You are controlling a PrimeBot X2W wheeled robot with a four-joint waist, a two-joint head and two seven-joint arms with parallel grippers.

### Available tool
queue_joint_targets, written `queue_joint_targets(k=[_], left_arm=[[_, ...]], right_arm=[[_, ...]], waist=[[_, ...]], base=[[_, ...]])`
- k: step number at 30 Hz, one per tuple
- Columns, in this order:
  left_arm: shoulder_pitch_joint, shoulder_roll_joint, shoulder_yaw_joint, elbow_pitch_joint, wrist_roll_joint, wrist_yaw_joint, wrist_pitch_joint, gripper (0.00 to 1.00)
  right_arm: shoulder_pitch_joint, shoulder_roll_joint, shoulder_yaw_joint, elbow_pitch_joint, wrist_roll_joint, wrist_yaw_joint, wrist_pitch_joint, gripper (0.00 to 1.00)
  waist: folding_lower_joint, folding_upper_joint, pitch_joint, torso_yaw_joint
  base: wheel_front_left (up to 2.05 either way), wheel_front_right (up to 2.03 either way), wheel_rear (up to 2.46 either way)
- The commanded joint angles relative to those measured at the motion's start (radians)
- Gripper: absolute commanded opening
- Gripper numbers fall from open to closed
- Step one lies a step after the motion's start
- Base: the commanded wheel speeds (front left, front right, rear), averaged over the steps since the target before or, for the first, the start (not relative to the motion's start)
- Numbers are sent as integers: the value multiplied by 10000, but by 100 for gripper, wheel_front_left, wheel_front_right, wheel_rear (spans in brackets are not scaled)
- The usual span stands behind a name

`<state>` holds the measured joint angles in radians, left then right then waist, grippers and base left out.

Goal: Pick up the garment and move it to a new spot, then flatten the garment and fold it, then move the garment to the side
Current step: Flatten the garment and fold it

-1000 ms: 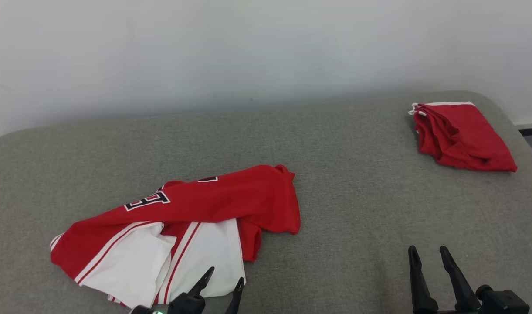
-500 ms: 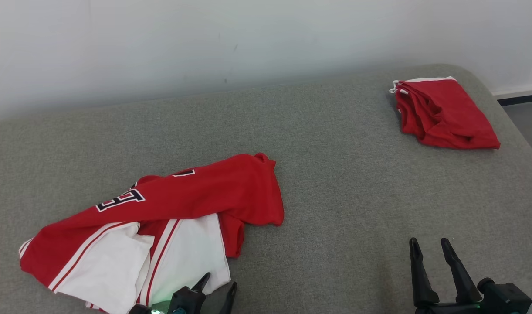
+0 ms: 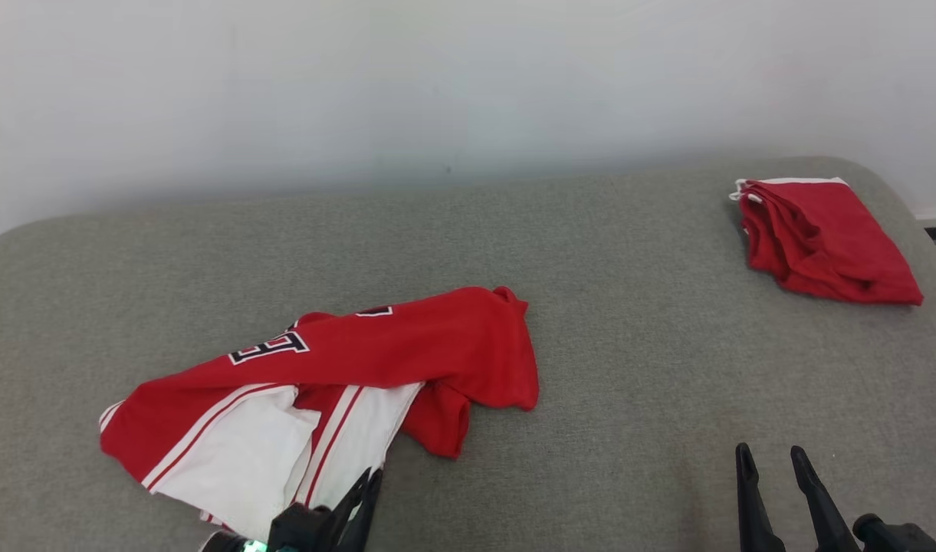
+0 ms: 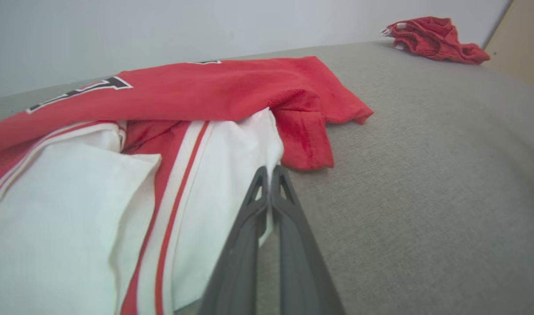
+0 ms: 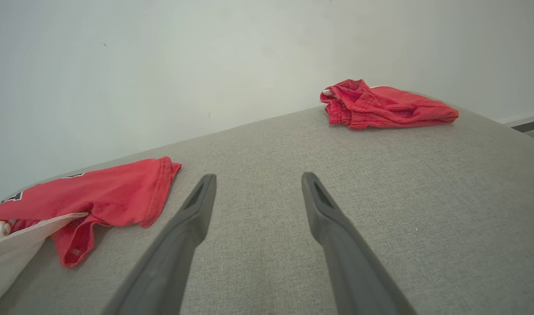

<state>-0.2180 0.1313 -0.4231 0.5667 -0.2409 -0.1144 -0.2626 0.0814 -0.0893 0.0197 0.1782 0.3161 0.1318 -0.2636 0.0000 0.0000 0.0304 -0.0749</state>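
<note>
The garment is a crumpled red and white jersey with black lettering, lying at the front left of the grey padded surface. My left gripper is at its near white edge, shut on the white cloth. In the left wrist view the closed fingertips pinch the edge of the white panel, and the garment spreads beyond them. My right gripper hovers open over bare surface at the front right, well away from the garment. In its wrist view the right gripper has nothing between its fingers.
A folded red cloth lies at the far right corner of the surface; it shows again as the red cloth in the left wrist view and as the red cloth in the right. A white wall stands behind. The surface's rounded right edge drops off by the folded cloth.
My left gripper has gone from open to shut on the garment's white edge, and that edge has bunched inward. The head camera swung between frames. The right gripper stays open.
</note>
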Motion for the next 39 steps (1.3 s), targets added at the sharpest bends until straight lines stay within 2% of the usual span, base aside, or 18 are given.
queue_joint_targets(k=[1,10,15,18,19,20,21,26,31,37,39], left_arm=[[331,130,74,-211,-30,58,-28,0],[2571,1480,509,-2399,-94,473,275,0],[3660,1854,635,-3237,-267,726,568,0],[4011,1853,662,-3232,-402,777,692,0],[4031,1826,669,-3258,-436,802,642,4],[4043,1776,680,-3286,-477,839,598,86],[4024,1721,685,-3339,-503,852,521,100],[3790,1417,934,-3953,-710,892,129,100],[3598,1179,1456,-4543,-666,1150,-18,100],[3374,708,2808,-5091,-609,1465,-22,100],[3330,563,3245,-5102,-563,1429,-24,100]], right_arm=[[122,36,-63,-6,61,-23,-9,100],[181,207,-209,17,121,-23,-9,100],[165,207,-278,70,79,-23,-9,100],[217,161,-304,111,61,-23,-9,100],[236,148,-301,117,58,-23,-9,100],[249,132,-299,126,52,-23,-9,100],[253,114,-293,139,45,-23,-9,100],[208,70,-316,168,43,-23,-9,100],[209,46,-297,179,48,-23,-9,100],[343,55,-240,127,4,-23,-9,100],[366,43,-230,116,13,-23,-9,100]], waist=[[0,0,-339,500],[0,0,-499,1565],[0,0,-482,1833],[0,0,-508,1918],[0,0,-520,1932],[0,0,-533,1942],[0,0,-544,1947],[0,0,-628,1934],[0,0,-734,1832],[0,0,-834,1603],[0,0,-851,1521]], base=[[0,0,0],[0,0,0],[0,0,0],[0,0,0],[0,0,0],[0,0,0],[0,0,0],[0,0,0],[0,0,0],[0,0,0],[0,0,0]])
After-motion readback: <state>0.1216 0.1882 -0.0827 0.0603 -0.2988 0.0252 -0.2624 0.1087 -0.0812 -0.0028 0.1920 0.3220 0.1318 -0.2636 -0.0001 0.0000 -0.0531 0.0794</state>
